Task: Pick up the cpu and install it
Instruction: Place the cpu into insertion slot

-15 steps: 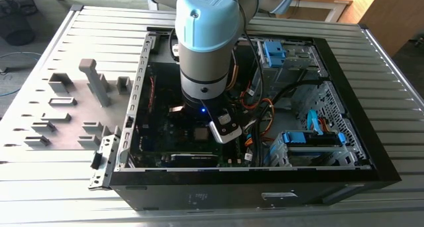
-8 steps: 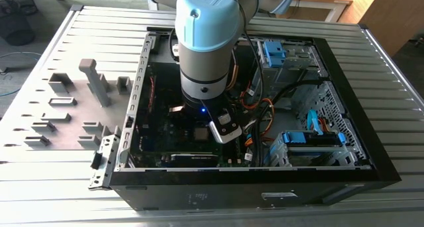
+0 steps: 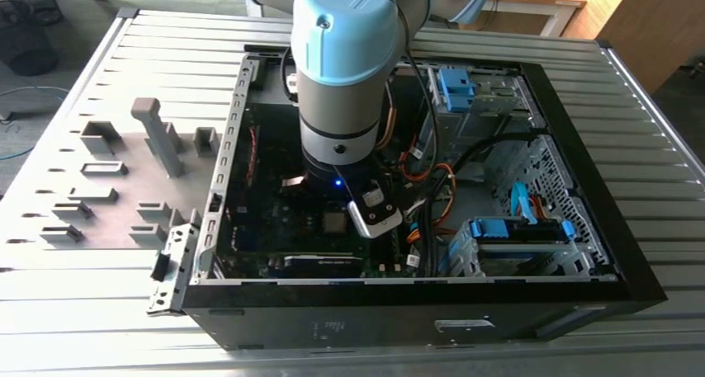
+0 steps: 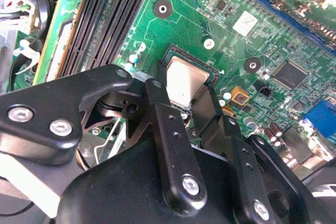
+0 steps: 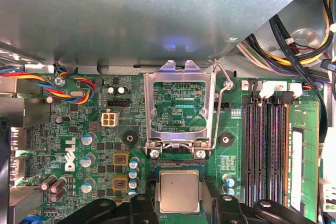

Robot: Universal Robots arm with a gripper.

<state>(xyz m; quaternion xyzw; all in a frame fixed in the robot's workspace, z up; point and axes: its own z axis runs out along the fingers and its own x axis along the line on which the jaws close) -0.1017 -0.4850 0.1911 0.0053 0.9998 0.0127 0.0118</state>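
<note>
1. Inside the open computer case (image 3: 633, 290), which lies flat on the slatted worktop (image 3: 66, 319), the arm (image 3: 347, 72) reaches straight down. It is in the half of the case toward the exterior view's left.
2. In both wrist views the gripper (image 5: 179, 196) is low over the board, its two black fingers (image 4: 168, 129) one on each side of the cpu (image 5: 179, 188).
3. The cpu is a silver-grey square, flat, metal top up, directly between the fingertips.
4. The fingers are narrowed to the cpu's width, with pads against two opposite edges. They are clamped on it, with nothing else in the grip.
5. The cpu is over the socket opening on the green motherboard (image 5: 63, 129). In the second wrist view the dark socket rim shows around the cpu's far corners. Can't tell if it is fully seated or just above the socket.
6. The socket bracket (image 5: 152, 106) is swung open, its hinged edge just beside one cpu edge. Bare board shows through its window.
7. The wire lever (image 5: 223, 85) is raised beside the bracket, on the side toward the memory slots.
8. The memory slots (image 5: 265, 150) run along one side of the socket, near the cpu but not touching it.
9. The orange-framed chips (image 5: 121, 159) and small capacitors sit on the opposite side of the socket.
10. The coloured cables (image 5: 31, 74) are at a motherboard corner, well apart from the cpu.
11. The grey holder frames (image 3: 99, 169) stand on the worktop outside the case, toward the exterior view's left edge and well apart from the gripper.
</note>
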